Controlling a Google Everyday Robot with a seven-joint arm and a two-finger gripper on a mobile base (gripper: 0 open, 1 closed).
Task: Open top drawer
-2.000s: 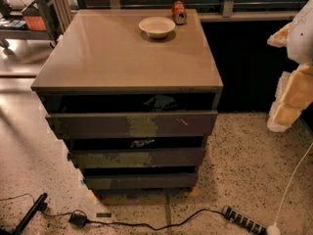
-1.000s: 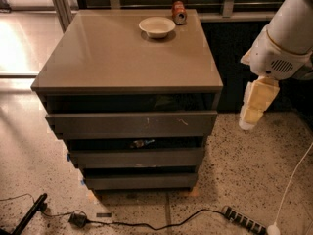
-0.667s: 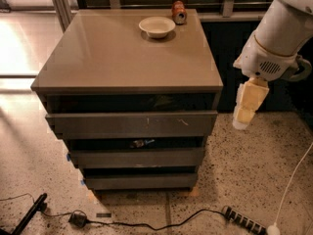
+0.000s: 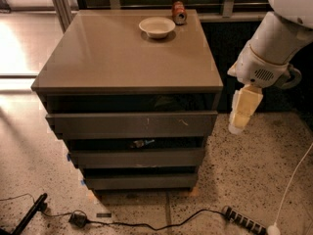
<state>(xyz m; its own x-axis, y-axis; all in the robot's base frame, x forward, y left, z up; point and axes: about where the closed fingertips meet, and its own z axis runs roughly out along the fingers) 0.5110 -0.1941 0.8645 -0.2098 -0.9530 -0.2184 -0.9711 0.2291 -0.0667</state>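
The top drawer (image 4: 132, 124) is the widest dark grey-brown front, right under the cabinet top, with a small pale scratch near its right end. It stands slightly pulled out, with a dark gap above it. My gripper (image 4: 240, 121) hangs pointing down at the end of the white arm, just right of the cabinet's right side, level with the top drawer front and apart from it. It holds nothing that I can see.
A white bowl (image 4: 156, 27) and a can (image 4: 179, 12) stand at the back of the cabinet top (image 4: 122, 58). Two smaller drawer fronts (image 4: 137, 157) sit below. Cables and a power strip (image 4: 243, 220) lie on the speckled floor in front.
The arm has swung in from the right edge toward the cabinet, and the gripper has moved left and closer to the top drawer's right end. The drawers have not moved.
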